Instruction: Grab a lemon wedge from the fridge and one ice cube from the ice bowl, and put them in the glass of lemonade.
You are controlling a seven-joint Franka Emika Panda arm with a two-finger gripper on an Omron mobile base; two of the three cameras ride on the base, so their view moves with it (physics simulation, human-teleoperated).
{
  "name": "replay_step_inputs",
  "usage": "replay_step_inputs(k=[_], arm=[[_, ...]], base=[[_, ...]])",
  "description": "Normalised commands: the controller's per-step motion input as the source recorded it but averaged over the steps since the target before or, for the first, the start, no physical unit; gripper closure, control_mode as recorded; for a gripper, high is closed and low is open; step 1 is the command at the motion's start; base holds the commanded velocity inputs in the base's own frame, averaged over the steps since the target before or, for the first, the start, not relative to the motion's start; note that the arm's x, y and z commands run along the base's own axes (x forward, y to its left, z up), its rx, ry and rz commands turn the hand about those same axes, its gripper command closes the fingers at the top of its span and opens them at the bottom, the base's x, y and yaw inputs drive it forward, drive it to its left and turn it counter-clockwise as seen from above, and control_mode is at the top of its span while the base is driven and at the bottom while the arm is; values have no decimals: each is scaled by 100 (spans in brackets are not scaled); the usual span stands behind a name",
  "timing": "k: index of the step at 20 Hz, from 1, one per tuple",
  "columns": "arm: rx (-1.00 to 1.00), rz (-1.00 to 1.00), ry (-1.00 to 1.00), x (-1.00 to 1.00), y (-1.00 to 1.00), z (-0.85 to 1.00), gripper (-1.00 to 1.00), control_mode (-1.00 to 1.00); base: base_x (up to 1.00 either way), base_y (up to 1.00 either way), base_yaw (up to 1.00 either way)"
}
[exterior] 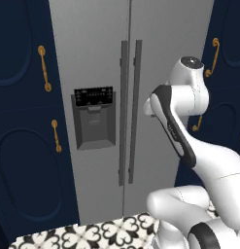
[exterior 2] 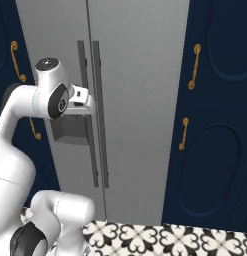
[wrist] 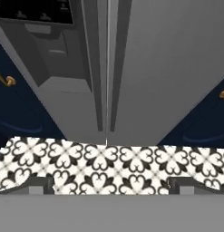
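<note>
Our two base views look forward from behind the arm, left and right, close on the shut fridge (exterior: 131,97). Our hand view faces its lower doors and the patterned floor (wrist: 109,165), shared by all.

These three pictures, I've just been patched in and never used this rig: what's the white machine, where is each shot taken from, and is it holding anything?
The white machine is a robot arm on a driving base. Two pictures come from cameras on that base, behind the arm to its left and right. Both face the grey fridge, doors shut, with dark bar handles and a black dispenser panel, between navy cabinets. The third looks along the gripper: its two finger tips stand wide apart, holding nothing, above the patterned floor tiles.
</note>
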Motion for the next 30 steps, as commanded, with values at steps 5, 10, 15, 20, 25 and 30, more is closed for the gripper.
replay_step_inputs(k=[5, 10, 15, 20, 25, 30], arm=[[0, 0, -17, 65, 4, -32, -100, -100], [0, 0, -16, 63, 0, -33, -100, -100], [0, 0, -3, 57, 0, -26, -100, -100], [0, 0, 0, 47, 0, -4, -100, -100], [0, 0, 0, 73, 6, -10, -100, -100], [0, 0, 0, 52, 3, -36, -100, -100]], base=[[0, 0, 0], [0, 0, 0], [0, 0, 0], [0, 0, 0], [0, 0, 0], [0, 0, 0]])
